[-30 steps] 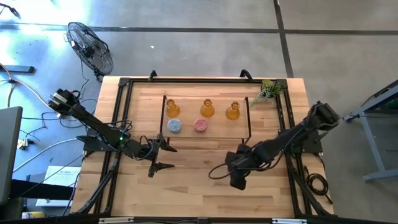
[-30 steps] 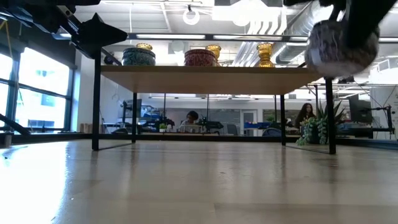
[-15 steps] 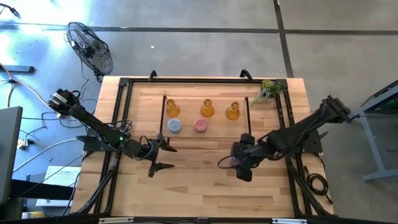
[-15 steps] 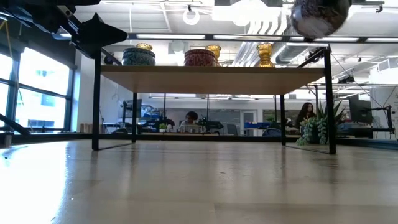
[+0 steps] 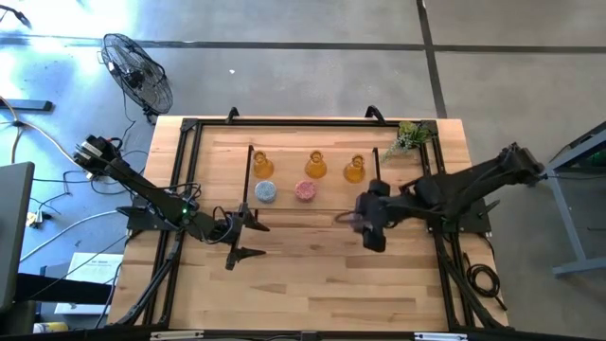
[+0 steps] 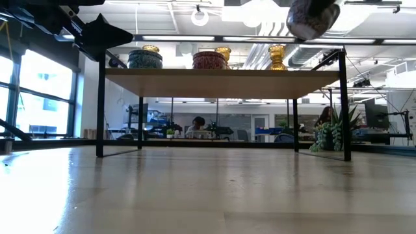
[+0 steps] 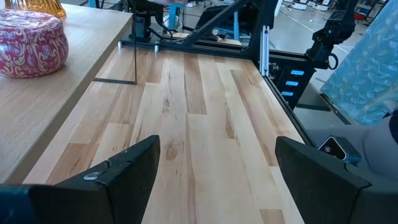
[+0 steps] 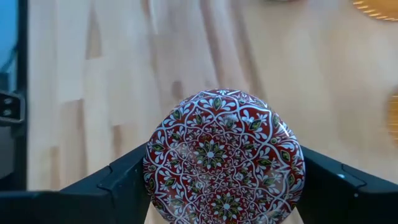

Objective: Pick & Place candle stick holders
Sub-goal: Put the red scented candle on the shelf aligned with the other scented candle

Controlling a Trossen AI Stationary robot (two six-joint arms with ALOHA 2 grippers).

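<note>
The left tool (image 5: 237,237) waits well above the tabletop (image 5: 284,284), fingers spread and empty. Five candle stick holders sit on the raised shelf (image 5: 327,201). The sixth, a squat patterned holder (image 8: 224,158), is clamped across its round sides in the right tool (image 5: 365,220), near the shelf's front edge. It looks rigid, smooth, probably breakable; gripping the widest girth suits it.

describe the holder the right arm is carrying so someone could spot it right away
Start at the raised wooden shelf in the table's middle; the right claw hangs by its front right corner. Clamped in it is a squat round holder, lifted off every surface. Its top bears a red, white and green floral pattern, and unlike the five holders on the shelf, it is in the air.
</note>
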